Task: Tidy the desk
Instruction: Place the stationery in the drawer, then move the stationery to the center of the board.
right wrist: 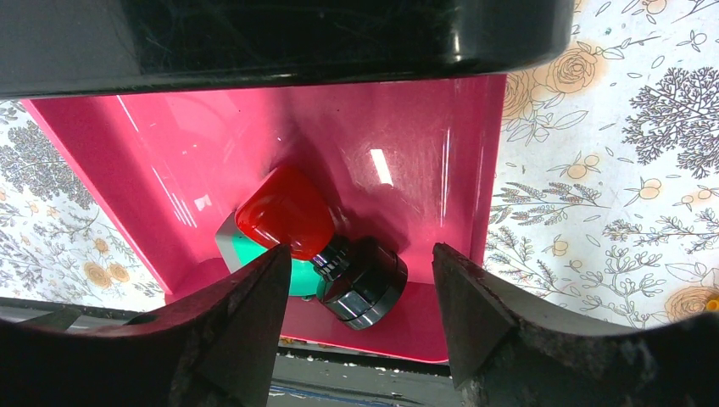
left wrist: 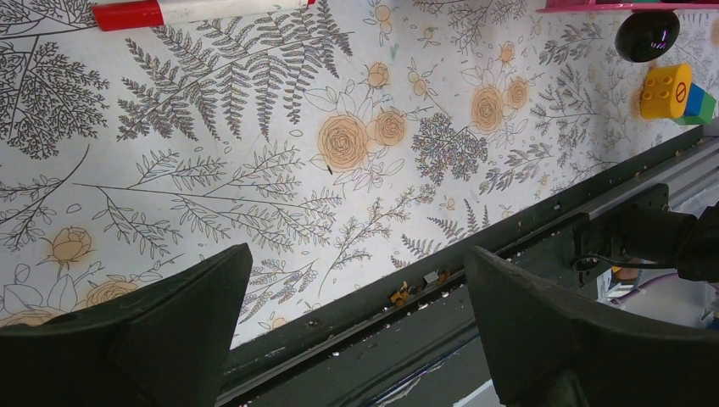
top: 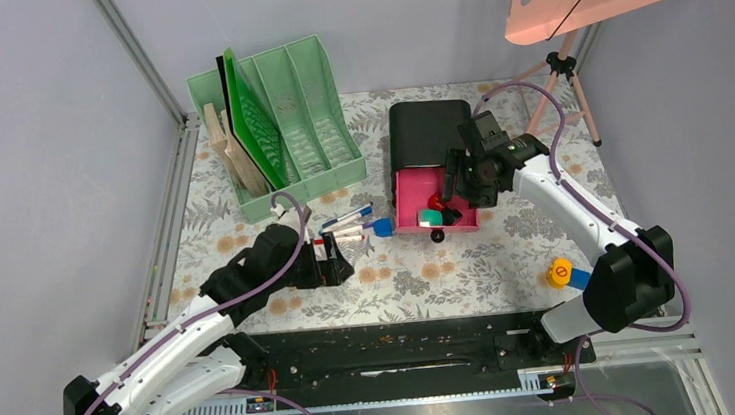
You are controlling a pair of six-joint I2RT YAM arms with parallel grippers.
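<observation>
Grey-walled cell, fern-and-flower tabletop [top: 469, 269] across the middle of the overhead view, black rail along its 6 o'clock edge.

Left tool [top: 334, 263]: fingers [left wrist: 169, 322] spread wide, nothing between them, low over bare cloth close to the rail. Markers [top: 346, 231] just beyond at 12 to 1 o'clock, apparently not touching the tool. Long axes roughly 9-to-3 o'clock, tilted slightly toward 2. Red-capped marker [left wrist: 199, 10] at the 12 o'clock margin of the left wrist view, lengthwise across it. Judged consequence: a short reach away from the rail, jaw line turned across the marker axis, left arm clearly the nearer one.

Right tool [top: 465, 194]: fingers [right wrist: 246, 314] likewise parted, pinching nothing, poised above the open pink drawer [right wrist: 407, 144]. Directly below the gap between the fingertips: red-handled black stamp-like piece [right wrist: 284, 212] touching a green-and-white piece, both at the drawer's front end. Black drawer box [top: 427, 127] at 12 o'clock of the tool.

Farther out: black knob [top: 437, 235] at the drawer front, attached or loose not clear. Yellow-and-blue block [top: 560, 273] at 4 o'clock on the tabletop, near the right arm's base, well apart from either tool. Mint-green file rack [top: 306, 123] at 11 o'clock on the tabletop.

Stage, as judged: sorting partly done, markers and block not yet put away.
</observation>
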